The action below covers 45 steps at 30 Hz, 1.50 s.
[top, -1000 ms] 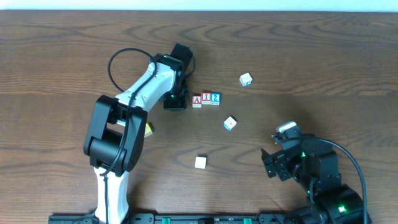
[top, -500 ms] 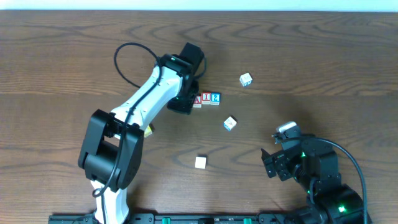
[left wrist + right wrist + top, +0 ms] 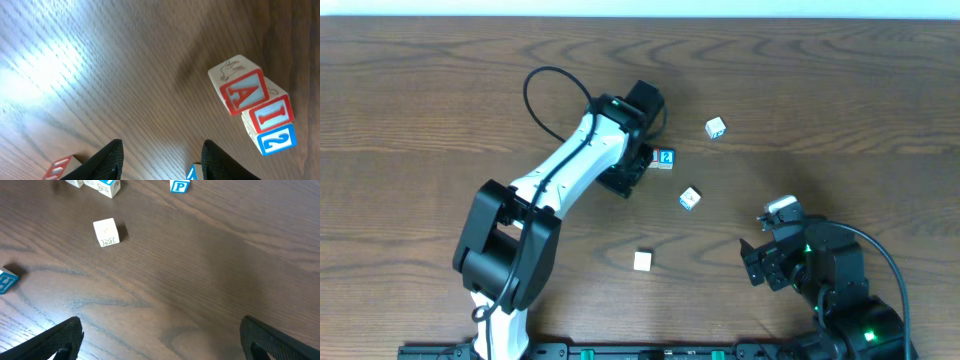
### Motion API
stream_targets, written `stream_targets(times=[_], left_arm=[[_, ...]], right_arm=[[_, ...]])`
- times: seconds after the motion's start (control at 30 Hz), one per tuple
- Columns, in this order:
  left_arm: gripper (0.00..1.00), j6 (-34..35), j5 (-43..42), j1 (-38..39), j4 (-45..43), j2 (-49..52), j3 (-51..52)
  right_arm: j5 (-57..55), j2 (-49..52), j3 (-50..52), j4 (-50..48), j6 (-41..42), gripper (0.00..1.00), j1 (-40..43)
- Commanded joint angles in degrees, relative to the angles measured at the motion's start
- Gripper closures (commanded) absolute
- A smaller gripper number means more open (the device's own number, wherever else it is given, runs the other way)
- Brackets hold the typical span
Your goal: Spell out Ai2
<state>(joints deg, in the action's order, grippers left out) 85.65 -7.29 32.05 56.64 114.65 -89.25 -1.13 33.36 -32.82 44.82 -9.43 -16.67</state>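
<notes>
In the left wrist view the "A" cube (image 3: pixel 240 90), the "I" cube (image 3: pixel 270 114) and the "2" cube (image 3: pixel 277 140) stand touching in a row at the right, reading Ai2. My left gripper (image 3: pixel 162 162) is open, with bare wood between its fingers, and sits short and left of the row. From overhead the left arm (image 3: pixel 590 150) covers the A and part of the I; only the "2" cube (image 3: pixel 666 157) shows whole. My right gripper (image 3: pixel 167 345) is open wide over bare table at the front right (image 3: pixel 762 262).
Loose cubes lie around: a white one (image 3: pixel 715 127) at the back right, a blue-marked one (image 3: pixel 690 198) below the row, a white one (image 3: pixel 642 261) toward the front. The right wrist view shows an M cube (image 3: pixel 106 232) and a blue P cube (image 3: pixel 180 186).
The left arm has swung right and forward, so it now hides the A cube and part of the I cube from overhead. The cube row has stayed put. The right arm has not moved.
</notes>
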Motion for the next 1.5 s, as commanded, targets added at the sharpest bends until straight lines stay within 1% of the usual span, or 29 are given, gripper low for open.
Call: stream_targets(times=[0.0, 0.13, 0.27, 0.37, 0.63, 0.83, 1.23, 1.47], left_arm=[[0.48, 6.0, 2.7, 1.6, 0.5, -1.5, -0.5], [0.49, 12.1, 3.3, 2.7, 0.7, -1.5, -0.3], [0.51, 18.4, 2.9, 3.3, 0.4, -1.5, 1.9], [0.52, 18.8, 2.8, 3.3, -1.2, -1.5, 3.1], [0.52, 25.3, 3.2, 3.3, -1.7, -1.5, 5.0], [0.52, 25.8, 1.9, 3.2, -5.5, -1.5, 7.8], [0.52, 26.4, 4.8, 3.1, -9.9, -1.5, 9.1], [0.53, 26.7, 5.4, 3.1, -14.6, -1.5, 11.5]], right_arm=[[-0.4, -0.1, 0.0, 0.0, 0.4, 0.01, 0.5], [-0.4, -0.1, 0.0, 0.0, 0.4, 0.01, 0.5], [-0.4, -0.1, 0.0, 0.0, 0.4, 0.01, 0.5], [-0.4, -0.1, 0.0, 0.0, 0.4, 0.01, 0.5], [-0.4, -0.1, 0.0, 0.0, 0.4, 0.01, 0.5], [-0.4, -0.1, 0.0, 0.0, 0.4, 0.01, 0.5], [-0.4, -0.1, 0.0, 0.0, 0.4, 0.01, 0.5], [-0.4, -0.1, 0.0, 0.0, 0.4, 0.01, 0.5]])
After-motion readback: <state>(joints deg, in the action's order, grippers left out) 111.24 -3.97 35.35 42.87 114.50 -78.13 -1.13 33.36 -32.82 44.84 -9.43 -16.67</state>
